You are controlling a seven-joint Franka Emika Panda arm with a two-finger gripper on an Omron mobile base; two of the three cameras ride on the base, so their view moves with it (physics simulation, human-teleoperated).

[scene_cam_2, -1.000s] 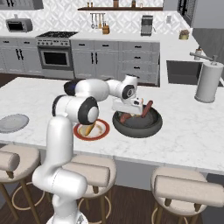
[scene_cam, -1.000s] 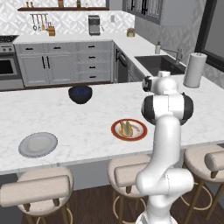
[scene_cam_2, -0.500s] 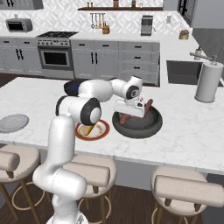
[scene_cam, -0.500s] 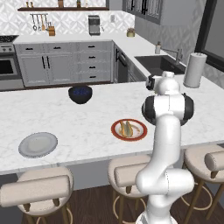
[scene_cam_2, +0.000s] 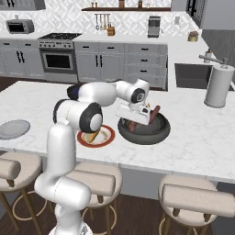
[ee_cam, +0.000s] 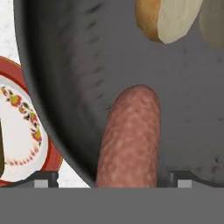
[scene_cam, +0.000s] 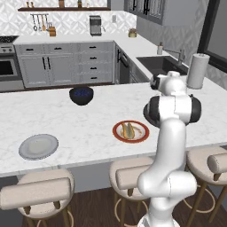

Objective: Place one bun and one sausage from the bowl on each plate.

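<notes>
a white marble counter (scene_cam_2: 193,137) carries the dark bowl (scene_cam_2: 153,134), with the red-rimmed plate (scene_cam_2: 108,137) at its 9 o'clock already holding a bun (scene_cam: 129,130). the tool (scene_cam_2: 133,115) hangs spread wide and empty over a sausage (ee_cam: 129,140) lying in the bowl, its tips flanking that sausage. it would do best to sink straight down, keep the sausage centred, and clamp across its middle clear of the bowl's wall.

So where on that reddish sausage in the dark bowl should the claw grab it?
Probably across the middle of the sausage, straight down from above. It leans on the side wall of the bowl, a slim round cylinder, so closing on its long sides should hold. The open claw already straddles it, clear of the bun.
</notes>
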